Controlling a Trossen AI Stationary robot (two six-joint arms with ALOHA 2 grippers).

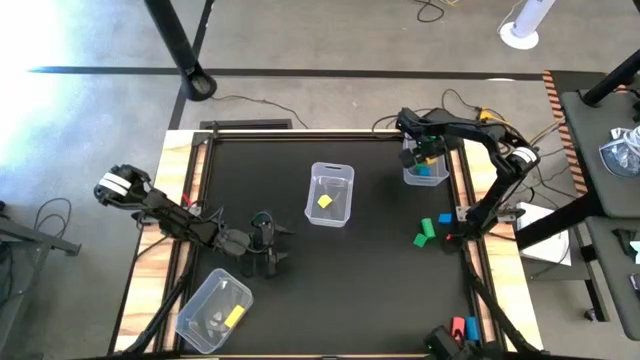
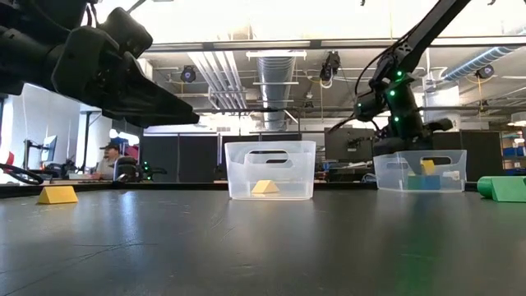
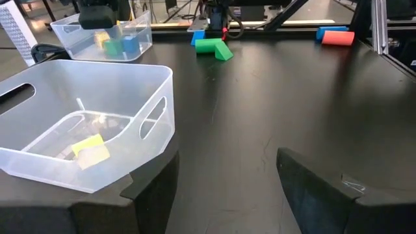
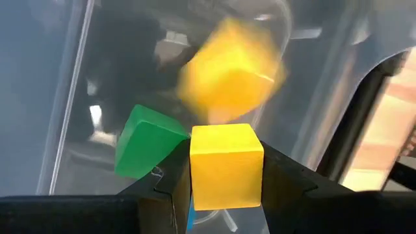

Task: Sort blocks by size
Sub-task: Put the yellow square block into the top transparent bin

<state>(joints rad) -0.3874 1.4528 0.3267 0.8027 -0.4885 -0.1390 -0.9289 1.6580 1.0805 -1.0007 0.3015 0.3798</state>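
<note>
At the left of the bench (image 1: 300,300) we find the left hand (image 1: 272,250) low over the bare surface with its fingers apart and empty, beside a clear bin (image 1: 215,310) holding one yellow block (image 1: 234,317). The centre bin (image 1: 331,194) holds a small yellow block (image 1: 324,201), and green blocks (image 1: 425,231) lie loose toward the right. Over the far-right bin (image 1: 424,172) the right hand (image 4: 224,170) is clamped on a yellow cube (image 4: 225,166); we judge it light, rigid and smooth, best held across flat opposite faces.
</note>
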